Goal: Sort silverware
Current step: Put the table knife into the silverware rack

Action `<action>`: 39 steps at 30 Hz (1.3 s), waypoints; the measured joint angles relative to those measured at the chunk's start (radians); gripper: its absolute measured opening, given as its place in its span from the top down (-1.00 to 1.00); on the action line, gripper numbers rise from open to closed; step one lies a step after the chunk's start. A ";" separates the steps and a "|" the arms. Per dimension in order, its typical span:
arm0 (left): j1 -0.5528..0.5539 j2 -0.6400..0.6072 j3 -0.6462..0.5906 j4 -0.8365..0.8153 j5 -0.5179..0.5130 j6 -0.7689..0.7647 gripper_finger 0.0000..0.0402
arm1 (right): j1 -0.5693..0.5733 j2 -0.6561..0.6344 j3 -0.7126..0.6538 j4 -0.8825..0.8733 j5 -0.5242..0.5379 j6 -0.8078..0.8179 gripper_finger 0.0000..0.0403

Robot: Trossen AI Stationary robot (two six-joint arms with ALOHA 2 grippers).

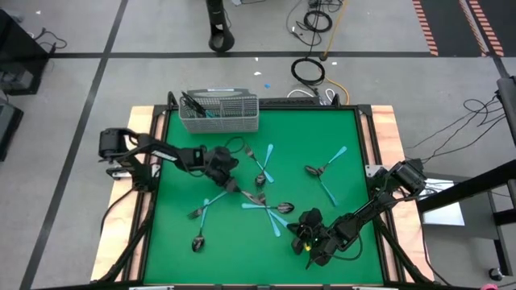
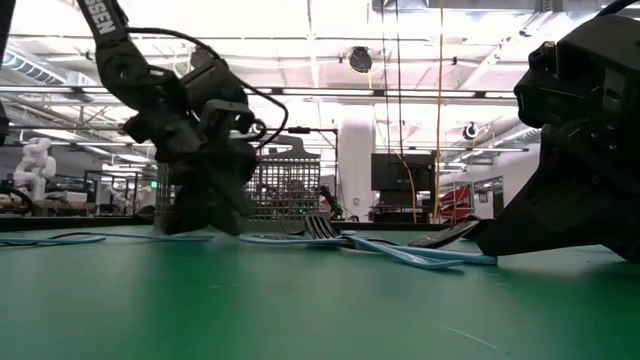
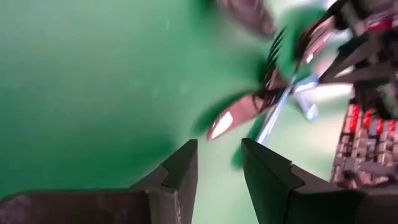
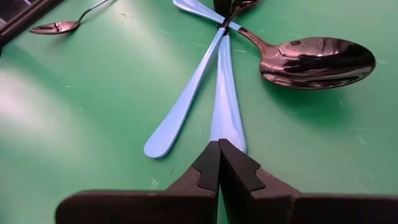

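Observation:
Forks, spoons and a knife, dark metal with light blue handles, lie scattered flat on the green mat [image 1: 177, 161]: a pair [image 1: 262, 165], another pair [image 1: 326, 171], a crossed cluster [image 1: 268, 208] and others [image 1: 201, 216]. My left gripper [image 3: 219, 148] hovers open by the cluster [image 1: 234, 187], with a dark knife blade just ahead of its fingers. My right gripper [image 4: 219, 146] is shut, low at the mat [image 1: 297, 234], at the free end of a light blue handle [image 4: 225, 106] beside a dark spoon bowl [image 4: 317, 59]. My right gripper's shut fingertips [image 4: 208, 158] stand on or just over the free end of the light blue handle [image 4: 229, 134], coming slanting down from the table's near right. The handle lies flat on the mat. Whether the tips touch it I cannot tell.
A grey wire-mesh basket [image 1: 219, 111] stands at the far left edge of the mat, with some pieces in it. A small spoon [image 1: 197, 242] lies near the front left. Wooden borders [image 1: 385, 137] frame the mat; cables lie on the floor beyond.

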 joint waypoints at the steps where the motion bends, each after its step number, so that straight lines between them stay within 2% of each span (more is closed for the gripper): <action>1: 0.006 0.000 0.000 0.007 0.001 -0.001 0.38 | 0.000 0.000 0.000 0.000 0.000 0.000 1.00; 10: 0.037 0.016 0.006 0.013 0.017 -0.026 0.38 | 0.000 0.000 0.000 0.000 0.000 -0.001 1.00; 21: 0.028 0.104 0.073 0.010 0.074 -0.025 0.38 | -0.002 0.000 0.000 0.000 0.000 -0.002 1.00; 39: 0.001 0.107 0.082 -0.081 0.043 -0.067 0.38 | -0.002 0.000 0.000 0.000 -0.001 -0.009 1.00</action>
